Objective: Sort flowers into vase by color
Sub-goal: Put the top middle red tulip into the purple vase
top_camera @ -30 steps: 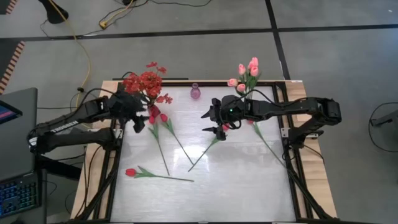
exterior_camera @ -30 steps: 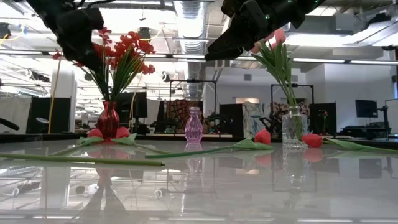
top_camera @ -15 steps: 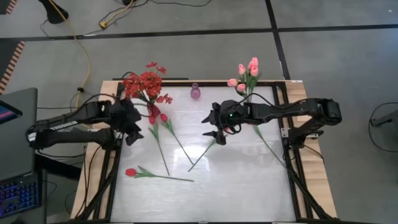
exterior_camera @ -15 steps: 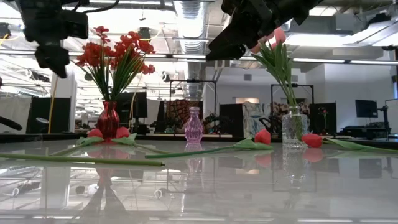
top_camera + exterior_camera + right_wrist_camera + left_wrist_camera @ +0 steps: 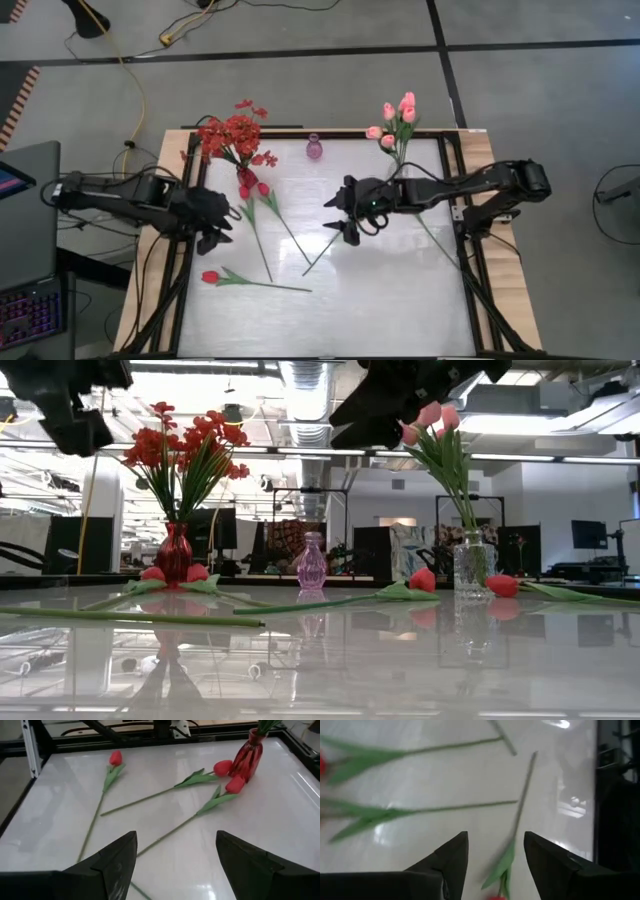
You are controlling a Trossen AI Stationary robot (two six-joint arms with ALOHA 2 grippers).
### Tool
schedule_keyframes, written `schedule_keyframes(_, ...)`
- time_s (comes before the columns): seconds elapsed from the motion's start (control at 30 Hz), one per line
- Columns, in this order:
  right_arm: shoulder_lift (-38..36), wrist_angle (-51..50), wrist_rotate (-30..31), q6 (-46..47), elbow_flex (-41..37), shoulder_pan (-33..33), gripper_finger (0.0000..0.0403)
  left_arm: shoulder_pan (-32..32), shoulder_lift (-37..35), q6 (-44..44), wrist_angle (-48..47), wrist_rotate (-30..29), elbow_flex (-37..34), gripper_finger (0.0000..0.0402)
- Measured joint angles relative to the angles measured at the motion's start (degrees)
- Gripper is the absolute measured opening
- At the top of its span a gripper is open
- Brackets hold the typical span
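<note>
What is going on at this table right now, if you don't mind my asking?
A two-armed robot is sorting artificial flowers into vases by colour. The red vase holds red blossoms and the clear vase holds pink tulips; a small purple vase stands empty. Several red tulips lie loose on the table. The left gripper and right gripper both hover open above them, holding nothing.

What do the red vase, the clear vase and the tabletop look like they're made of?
Red vase: probably glass, translucent and glossy, with highlights.
Clear vase: glass or clear plastic; stems show through it.
Tabletop: smooth, glossy white surface, mirrors the vases and ceiling lights; material unclear.
</note>
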Motion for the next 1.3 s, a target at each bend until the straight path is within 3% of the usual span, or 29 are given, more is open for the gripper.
schedule_keyframes(0.23, 0.00, -0.11, 6.86, 4.92, 0.00, 6.36, 0.0299, -5.01, 0.00, 4.56, 8.85, -0.38, 0.00, 0.0176)
schedule_keyframes(0.67, 0.00, -1.36, 17.54, 14.22, 0.00, 14.69, 0.0299, -5.68, 2.00, 13.37, 16.56, 2.37, -0.02, 0.0176)
schedule_keyframes(1.0, 0.00, -6.30, 16.23, 18.87, 0.02, 18.05, 0.0299, -10.60, 3.00, 7.00, 13.68, -0.39, 1.80, 0.0176)
schedule_keyframes(1.3, 0.00, -18.97, 4.31, 26.36, 0.02, 18.34, 0.0299, -15.47, 6.56, -5.19, -0.29, -4.17, 10.86, 0.0176)
